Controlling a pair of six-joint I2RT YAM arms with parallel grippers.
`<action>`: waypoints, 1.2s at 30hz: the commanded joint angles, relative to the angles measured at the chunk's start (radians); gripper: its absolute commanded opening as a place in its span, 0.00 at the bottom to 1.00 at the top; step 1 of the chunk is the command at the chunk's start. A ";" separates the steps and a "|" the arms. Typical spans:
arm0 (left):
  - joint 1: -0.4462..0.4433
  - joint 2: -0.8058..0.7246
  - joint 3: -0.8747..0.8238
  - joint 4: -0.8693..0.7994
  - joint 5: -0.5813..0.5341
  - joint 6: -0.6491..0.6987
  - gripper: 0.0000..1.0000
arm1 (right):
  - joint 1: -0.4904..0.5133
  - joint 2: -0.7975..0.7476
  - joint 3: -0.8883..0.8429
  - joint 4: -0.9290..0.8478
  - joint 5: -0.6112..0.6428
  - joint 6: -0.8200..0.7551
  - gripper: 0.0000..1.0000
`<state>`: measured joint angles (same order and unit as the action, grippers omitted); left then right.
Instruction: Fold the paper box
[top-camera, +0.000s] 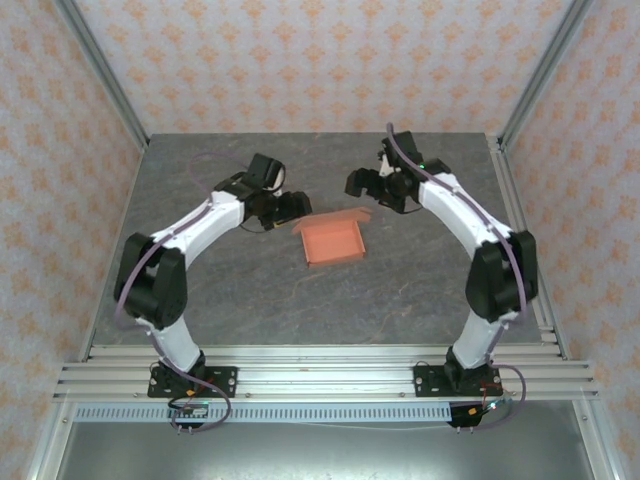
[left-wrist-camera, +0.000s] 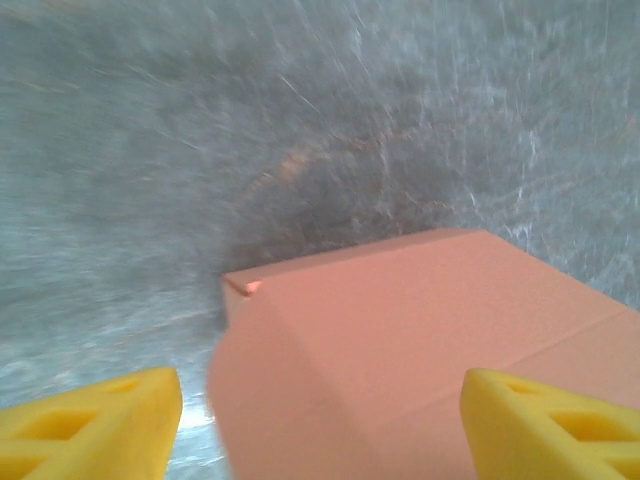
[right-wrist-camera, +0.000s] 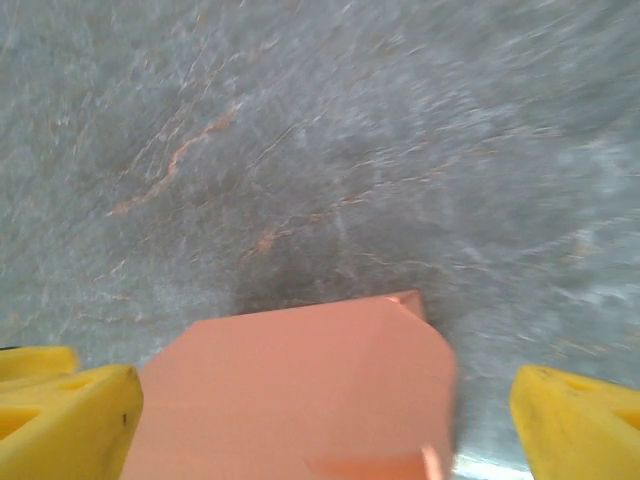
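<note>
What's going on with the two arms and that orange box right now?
Both arms are bent in over the paper box, a shallow salmon-orange card box lying in the middle of the table. The left pincer is at its far left corner and the right pincer just beyond its far edge. Both are open, and neither looks clamped on the card.

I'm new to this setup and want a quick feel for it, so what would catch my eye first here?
The salmon-orange box stands out first, lying in the middle of the grey, veined table. Next come the left gripper and right gripper, which flank its far end from either side. Both are open, with bright yellow fingers framing the card.
</note>
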<state>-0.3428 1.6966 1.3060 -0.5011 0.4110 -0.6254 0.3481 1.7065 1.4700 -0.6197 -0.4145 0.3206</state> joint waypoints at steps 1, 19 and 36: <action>0.031 -0.115 -0.112 0.088 -0.152 0.012 0.68 | -0.016 -0.178 -0.159 0.139 0.158 -0.028 0.89; -0.064 -0.435 -0.694 0.814 -0.132 0.450 0.58 | 0.104 -0.323 -0.628 0.643 0.225 -0.265 0.70; -0.106 -0.219 -0.652 0.994 -0.144 0.501 0.52 | 0.065 -0.184 -0.561 0.721 0.128 -0.328 0.67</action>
<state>-0.4389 1.4563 0.6140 0.4271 0.2798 -0.1318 0.4183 1.5066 0.8772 0.0536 -0.2485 0.0132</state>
